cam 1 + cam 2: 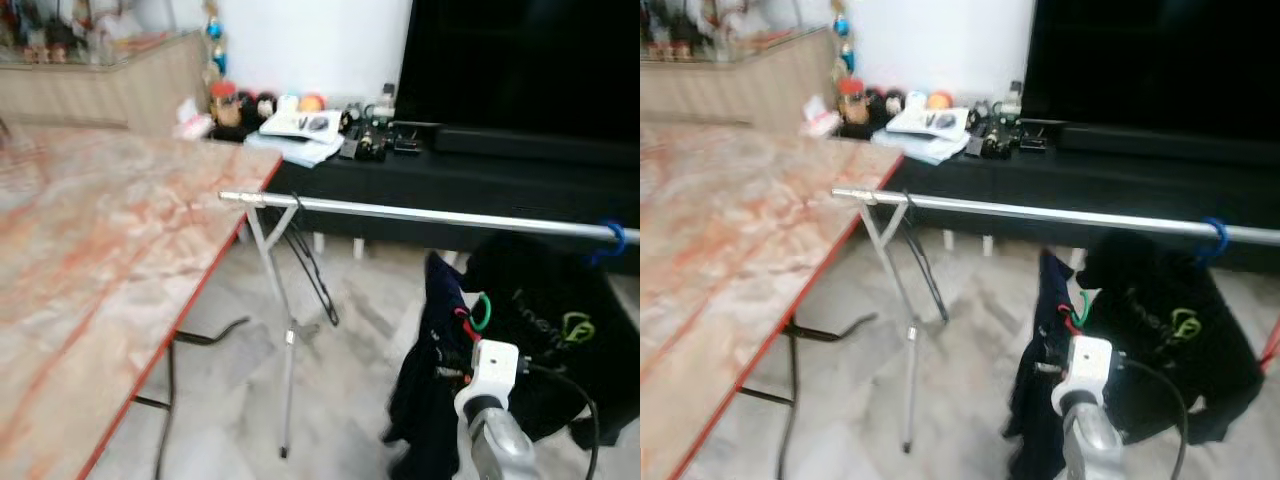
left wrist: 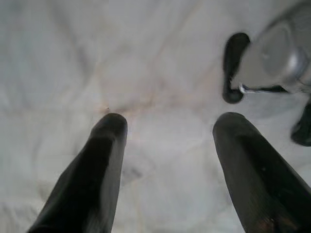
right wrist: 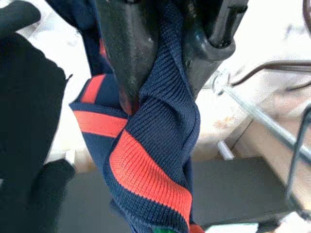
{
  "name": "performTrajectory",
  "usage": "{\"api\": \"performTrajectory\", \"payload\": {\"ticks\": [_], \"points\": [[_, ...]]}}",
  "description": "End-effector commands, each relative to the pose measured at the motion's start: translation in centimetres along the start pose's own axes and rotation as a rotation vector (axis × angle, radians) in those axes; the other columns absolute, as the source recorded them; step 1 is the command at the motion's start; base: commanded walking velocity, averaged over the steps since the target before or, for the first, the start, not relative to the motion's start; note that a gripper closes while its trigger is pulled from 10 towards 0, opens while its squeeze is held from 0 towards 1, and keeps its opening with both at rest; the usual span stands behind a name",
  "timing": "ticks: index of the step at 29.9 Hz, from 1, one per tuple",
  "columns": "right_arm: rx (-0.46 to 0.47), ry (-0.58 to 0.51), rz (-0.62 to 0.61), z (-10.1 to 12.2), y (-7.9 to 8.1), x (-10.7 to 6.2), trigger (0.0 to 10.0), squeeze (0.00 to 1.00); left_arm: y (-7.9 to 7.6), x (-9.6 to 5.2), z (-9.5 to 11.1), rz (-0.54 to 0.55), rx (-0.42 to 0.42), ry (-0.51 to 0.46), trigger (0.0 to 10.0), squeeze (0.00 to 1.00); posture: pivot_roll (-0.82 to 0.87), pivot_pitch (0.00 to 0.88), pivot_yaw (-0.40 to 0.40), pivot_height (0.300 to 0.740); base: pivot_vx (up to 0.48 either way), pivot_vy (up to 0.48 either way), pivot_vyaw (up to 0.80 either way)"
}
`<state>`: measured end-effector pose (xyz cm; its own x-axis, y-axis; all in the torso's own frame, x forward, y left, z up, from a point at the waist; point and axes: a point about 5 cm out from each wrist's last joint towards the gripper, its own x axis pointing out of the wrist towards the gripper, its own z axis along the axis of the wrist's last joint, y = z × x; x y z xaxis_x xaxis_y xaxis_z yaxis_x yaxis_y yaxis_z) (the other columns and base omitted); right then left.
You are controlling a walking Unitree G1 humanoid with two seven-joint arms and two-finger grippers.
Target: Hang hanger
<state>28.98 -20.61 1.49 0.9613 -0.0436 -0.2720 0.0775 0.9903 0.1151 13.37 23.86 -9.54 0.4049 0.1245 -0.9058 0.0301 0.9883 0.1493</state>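
Observation:
A silver rail (image 1: pixel 430 215) on a folding stand crosses in front of me. From it hangs a black shirt (image 1: pixel 560 310) on a blue hanger hook (image 1: pixel 612 240), and a bare black hanger (image 1: pixel 310 265) hangs near its left end. My right gripper (image 3: pixel 165 73) is shut on the collar of a navy garment with red stripes (image 3: pixel 146 145). That garment (image 1: pixel 430 380) hangs below the rail, left of the black shirt, with a green hanger hook (image 1: pixel 482 312) sticking out of its top. My left gripper (image 2: pixel 167 124) is open over the pale floor.
A marble-patterned table with a red edge (image 1: pixel 90 260) fills the left side. Behind the rail, a black TV console (image 1: pixel 450 175) carries papers and small items under a dark screen (image 1: pixel 520 60). The rail stand's legs (image 1: pixel 288 360) rest on the floor beside the table.

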Motion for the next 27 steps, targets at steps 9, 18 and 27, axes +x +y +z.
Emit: {"api": "performTrajectory", "payload": {"ticks": [9,18,27], "points": [[0.006,-0.024,0.0,0.82,0.36,0.46,10.0,0.0,0.38,0.06,1.24,0.011,-0.013,-0.037,10.0,0.0,0.08,0.0,0.033,0.74,-0.28,0.0,0.0],[-0.001,-0.019,-0.006,0.93,0.22,0.54,10.0,0.0,0.29,0.08,1.32,0.011,-0.02,-0.039,10.0,0.0,0.08,0.0,0.028,0.74,-0.287,0.0,0.0],[-0.006,-0.014,-0.016,1.15,0.0,0.7,10.0,0.0,0.06,0.11,1.37,0.008,-0.027,-0.04,10.0,0.0,0.09,0.0,0.018,0.74,-0.295,0.0,0.0]]}}
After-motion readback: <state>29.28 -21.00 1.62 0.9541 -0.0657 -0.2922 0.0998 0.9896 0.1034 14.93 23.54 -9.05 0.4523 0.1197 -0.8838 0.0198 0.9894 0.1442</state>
